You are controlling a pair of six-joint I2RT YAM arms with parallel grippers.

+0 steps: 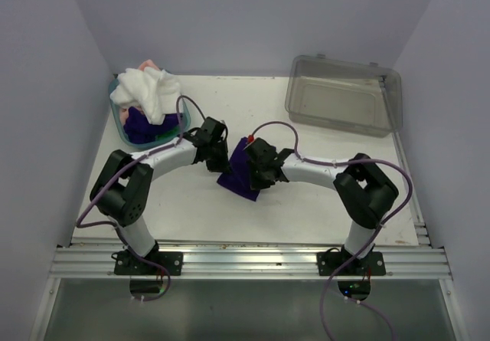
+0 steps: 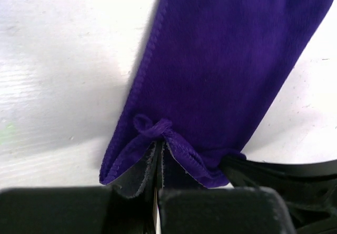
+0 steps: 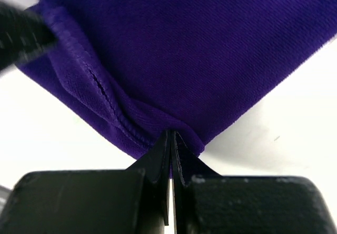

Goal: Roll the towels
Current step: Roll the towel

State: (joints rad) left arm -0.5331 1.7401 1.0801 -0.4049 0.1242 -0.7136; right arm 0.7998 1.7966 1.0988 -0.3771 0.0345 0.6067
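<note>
A dark purple towel lies folded on the white table between the two arms. My left gripper is shut on its hem at one corner, the cloth bunched at the fingertips. On the other side my right gripper is shut on the opposite corner of the same towel. In the left wrist view the purple towel stretches away as a long strip. A white towel and a peach-pink one are heaped in the teal basket at the back left.
More dark purple cloth sits in the teal basket under the white towel. A clear grey plastic bin sits flat on the table at the back right. White walls close in on both sides. A metal rail runs along the near table edge.
</note>
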